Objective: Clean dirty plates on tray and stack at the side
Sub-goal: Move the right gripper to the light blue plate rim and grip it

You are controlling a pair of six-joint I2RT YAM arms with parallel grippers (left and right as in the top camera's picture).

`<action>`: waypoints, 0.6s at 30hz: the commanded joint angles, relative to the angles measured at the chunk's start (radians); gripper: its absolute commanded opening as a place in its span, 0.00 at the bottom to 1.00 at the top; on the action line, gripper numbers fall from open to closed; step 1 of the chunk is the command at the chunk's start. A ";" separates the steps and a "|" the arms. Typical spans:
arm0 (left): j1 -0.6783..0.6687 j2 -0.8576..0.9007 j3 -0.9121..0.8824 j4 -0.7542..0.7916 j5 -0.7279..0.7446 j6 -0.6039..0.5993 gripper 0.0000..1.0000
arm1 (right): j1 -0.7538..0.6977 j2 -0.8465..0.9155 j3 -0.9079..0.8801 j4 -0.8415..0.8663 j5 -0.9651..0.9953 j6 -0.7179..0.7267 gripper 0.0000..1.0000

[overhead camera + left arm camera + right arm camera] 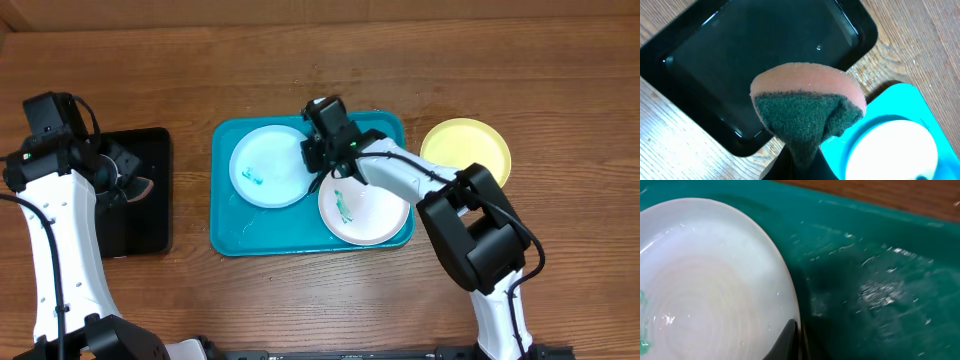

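- Now, at the far left, the left jaws are clamped on a pink foam sponge (pixel 807 107) with a dark green scouring face, over the narrow black plastic tray (pixel 715 55). It should travel right and land scourer-side down.
- On the large turquoise plastic tray (pixel 240 240), the small round pale blue plastic plate (pixel 270 155) lies at the left, with a green smear (pixel 252 178) towards its left side.
- The right jaws are pinched shut on that plate's right rim. Short strokes should push towards this grip, not away.
- The round white plastic plate (pixel 370 215), also smeared, lies close beside it, so the sponge should stay clear of it.
- The round yellow-green plastic plate (pixel 465 150) sits on the wooden bench (pixel 300 300) beside the tray, likely the stacking spot.
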 commanded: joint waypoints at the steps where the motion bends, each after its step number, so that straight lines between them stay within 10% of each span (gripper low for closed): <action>1: -0.015 0.005 -0.002 0.009 0.018 0.024 0.04 | 0.041 -0.032 0.015 -0.045 0.002 0.072 0.12; 6: -0.021 0.005 -0.002 0.016 0.018 0.024 0.04 | 0.073 -0.032 0.015 -0.008 0.045 -0.079 0.64; 18: -0.052 0.005 -0.002 0.015 0.018 0.043 0.04 | 0.066 0.061 0.015 0.108 0.047 -0.219 0.71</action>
